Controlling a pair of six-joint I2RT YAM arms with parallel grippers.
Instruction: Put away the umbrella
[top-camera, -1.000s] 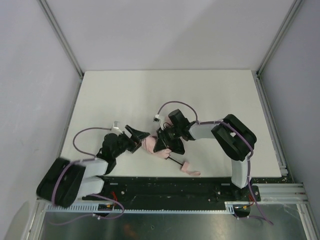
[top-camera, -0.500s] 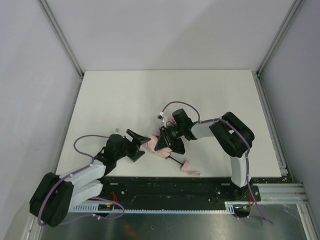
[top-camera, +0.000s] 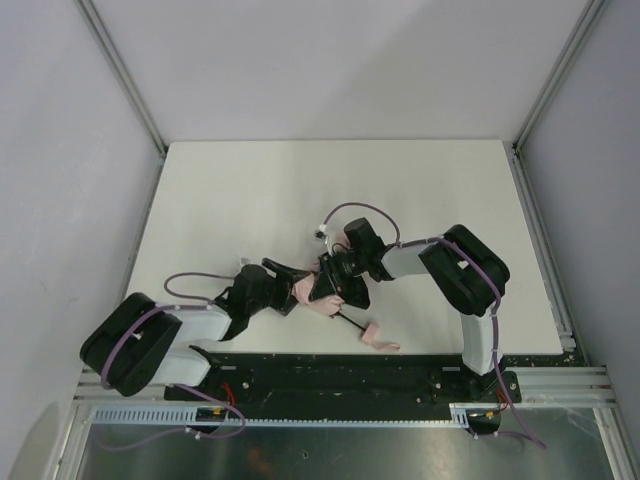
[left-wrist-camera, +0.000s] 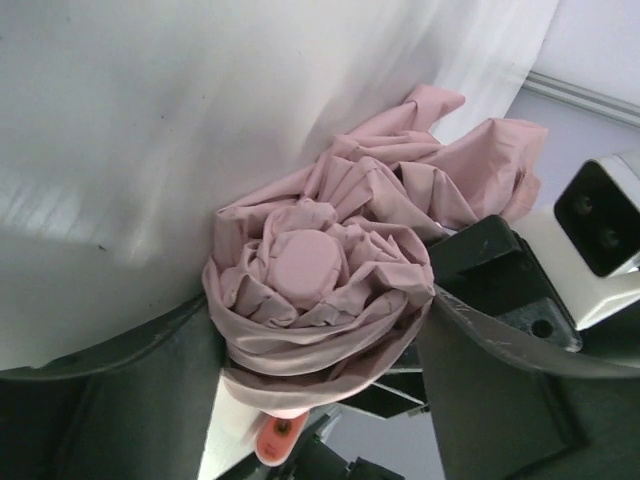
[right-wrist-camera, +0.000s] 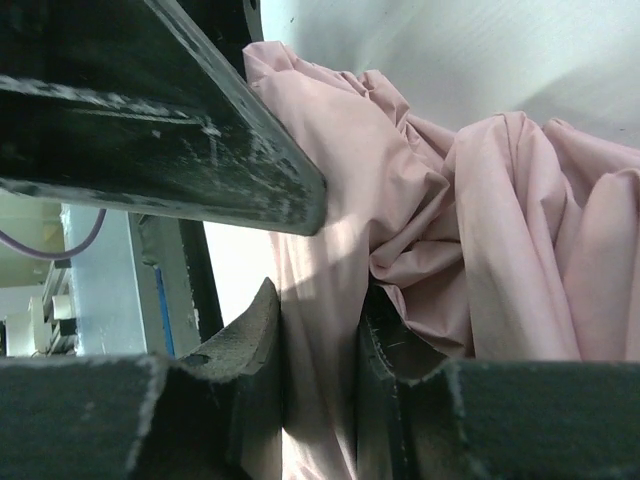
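Grey walls (top-camera: 330, 60) stand around a white surface (top-camera: 300, 190), and the two arms reach low over its near part and meet there, nose to nose. Between them lies the umbrella (top-camera: 306, 290), folded into a small pale pink bundle on the surface. The left tool (top-camera: 288, 287) has its jaws wide apart, and in the left wrist view the bundle (left-wrist-camera: 320, 270) sits between the two dark fingers (left-wrist-camera: 490, 380), with the round fabric cap (left-wrist-camera: 305, 268) facing the camera; the pleats reach to both inner faces, but the bundle looks round and not squeezed. Loose folds of the fabric spread out beyond the fingertips of this tool, toward the right arm. The right tool (top-camera: 330, 283) comes from the opposite side and is closed on the umbrella: in the right wrist view its fingers (right-wrist-camera: 235, 350) stand close together and a flat fold of pink fabric (right-wrist-camera: 320, 380) is pinched in the narrow gap between them. More crumpled fabric (right-wrist-camera: 480, 220) lies just ahead of these fingertips and to their side. A broad dark bar (right-wrist-camera: 150, 120) crosses above them; what it belongs to I cannot tell. The thin dark shaft (top-camera: 350, 322) runs out from under the right tool toward the arm bases and ends in the small pink handle (top-camera: 378, 338), which rests on the surface near its near edge, apart from both tools.
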